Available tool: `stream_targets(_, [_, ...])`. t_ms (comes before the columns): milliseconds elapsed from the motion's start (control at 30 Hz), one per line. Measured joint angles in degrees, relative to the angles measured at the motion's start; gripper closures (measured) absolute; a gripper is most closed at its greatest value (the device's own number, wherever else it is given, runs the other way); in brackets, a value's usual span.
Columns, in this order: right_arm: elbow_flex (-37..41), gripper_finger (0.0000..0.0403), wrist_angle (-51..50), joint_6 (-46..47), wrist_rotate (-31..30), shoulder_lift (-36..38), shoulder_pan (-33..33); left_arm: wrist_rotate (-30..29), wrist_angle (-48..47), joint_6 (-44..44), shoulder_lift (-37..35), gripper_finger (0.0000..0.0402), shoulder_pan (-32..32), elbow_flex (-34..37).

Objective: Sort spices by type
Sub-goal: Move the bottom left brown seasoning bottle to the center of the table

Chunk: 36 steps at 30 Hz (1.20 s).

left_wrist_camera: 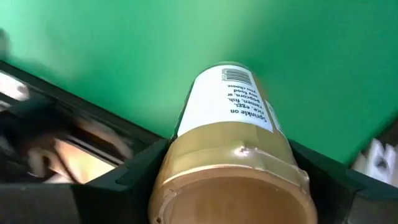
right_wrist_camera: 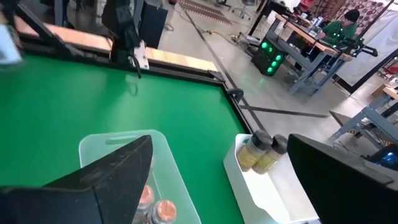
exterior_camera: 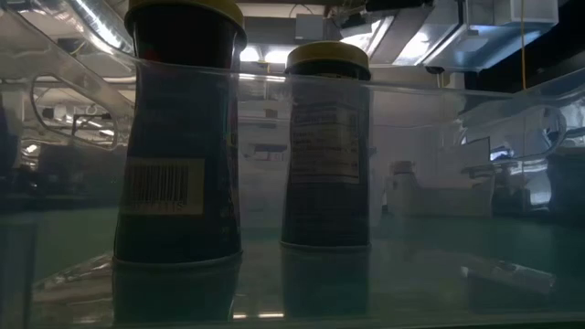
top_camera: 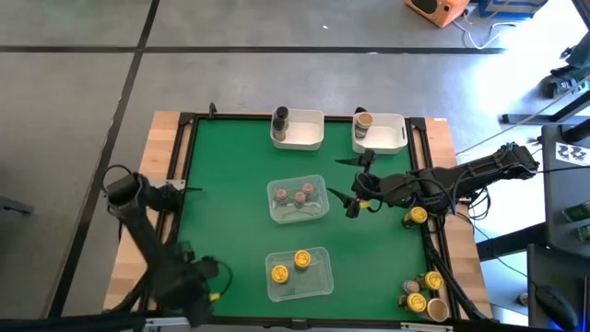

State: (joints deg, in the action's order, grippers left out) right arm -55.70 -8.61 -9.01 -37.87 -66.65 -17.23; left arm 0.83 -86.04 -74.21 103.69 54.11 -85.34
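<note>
Grey concrete floor (top_camera: pixel 277 74) all round, dark seam lines (top_camera: pixel 129 69) crossing it. Bench (top_camera: pixel 164 129) has a light wood edge and a green mat (top_camera: pixel 230 194) on top. Orange box (top_camera: pixel 441 9) on the floor at the far side. Desks (right_wrist_camera: pixel 311 53) beyond with green-lit gear (right_wrist_camera: pixel 268 57); a person (right_wrist_camera: pixel 342 28) in green sits there. Ceiling strip lights (exterior_camera: pixel 430 37) overhead.

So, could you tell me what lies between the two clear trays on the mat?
Nothing: in the high view, bare green mat separates the tray of reddish-topped jars from the tray of yellow-lidded jars.
</note>
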Motion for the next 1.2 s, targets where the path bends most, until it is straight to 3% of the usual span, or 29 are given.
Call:
stream_targets(100, [0.0,0.0031,0.2,0.0,0.3,-0.2,0.0,-3.1,-3.3,5.0,-2.0,0.0138,-5.2,0.0])
stream_targets(467, [-0.1,0.0031,-4.4,-1.5,10.4,-4.2,0.0,-17.3,-4.0,30.9,-6.4,0.0138,-22.4,0.0])
stream_targets(600, [0.0,0.0031,-5.1,-2.2,9.5,-6.9,0.0,-22.2,-3.8,41.8,-7.4,0.0138,-28.9,0.0])
stream_targets(733, [0.0,0.0031,-5.5,-2.6,1.9,-8.5,1.2,-25.9,-3.4,52.2,-8.8,0.0139,-37.2,1.2])
stream_targets(833, [0.0,0.0031,-6.8,-3.4,-1.3,-8.7,4.2,-26.2,0.3,60.5,-10.8,0.0139,-44.7,3.1])
stream_targets(967, [0.0,0.0031,-7.6,-5.4,-0.6,-8.7,10.7,-25.2,7.8,70.9,-12.4,0.0139,-55.2,6.2])
stream_targets(1100, [0.0,0.0031,-7.5,-5.8,8.6,-9.3,18.4,-18.7,14.8,77.2,-11.9,0.0137,-63.3,9.8])
stream_targets(1200, [0.0,0.0031,-6.8,-4.1,16.1,-10.9,22.7,-14.3,20.8,80.4,-11.2,0.0137,-66.0,13.1])
